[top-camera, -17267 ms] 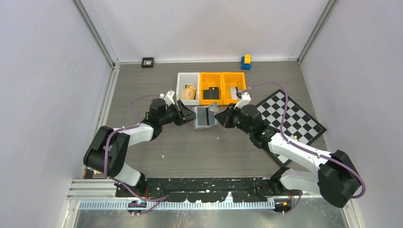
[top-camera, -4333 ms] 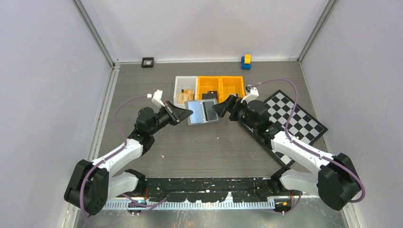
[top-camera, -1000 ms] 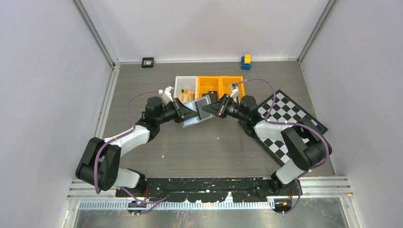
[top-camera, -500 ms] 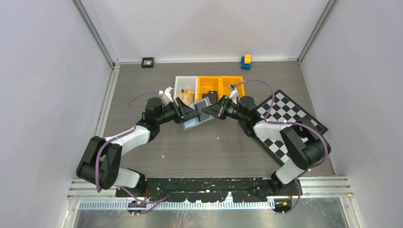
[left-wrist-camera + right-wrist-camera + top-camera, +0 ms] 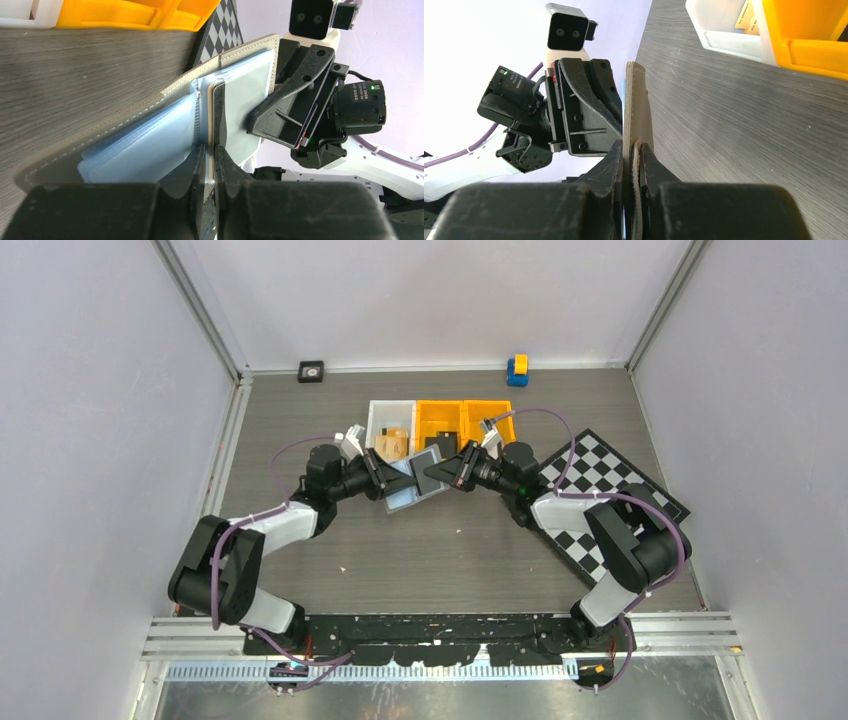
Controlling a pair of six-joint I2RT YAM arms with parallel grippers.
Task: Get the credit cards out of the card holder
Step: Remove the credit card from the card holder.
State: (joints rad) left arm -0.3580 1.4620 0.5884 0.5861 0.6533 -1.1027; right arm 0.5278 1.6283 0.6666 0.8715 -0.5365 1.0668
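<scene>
While the wallet (image 5: 405, 495) is held open between the two arms, just in front of the row of bins, the task reads as partly done.

Progress: the white bin (image 5: 380, 412) holds a tan card (image 5: 397, 439). The middle orange bin (image 5: 440, 403) shows something black, likely another card, though the arm and wallet cover its lower edge. One dark card (image 5: 219, 117) sits in a blue-grey pocket on the wallet's right half. Judgement: that one is left to pull. The other pockets can't be read.

Grip: the right arm's fingers (image 5: 611, 162) are closed on the wallet's outer grey flap, holding it on edge. The left arm's fingers (image 5: 227, 172) are closed near the fold on a thin edge. It looks like the near end of the dark card, but the view is too oblique to rule out the pocket lip.

Edges and room:
- The two arms face each other closely with only the wallet between them.
- The bin rims stand just behind, and the chessboard (image 5: 620, 490) lies off to the right, apart.
- The most room is on the near side of the tabletop (image 5: 400, 550), so a pull back toward the left arm's own side should stay off the rims.
- Cannot tell whether the wallet's lower edge touches the tabletop.
</scene>
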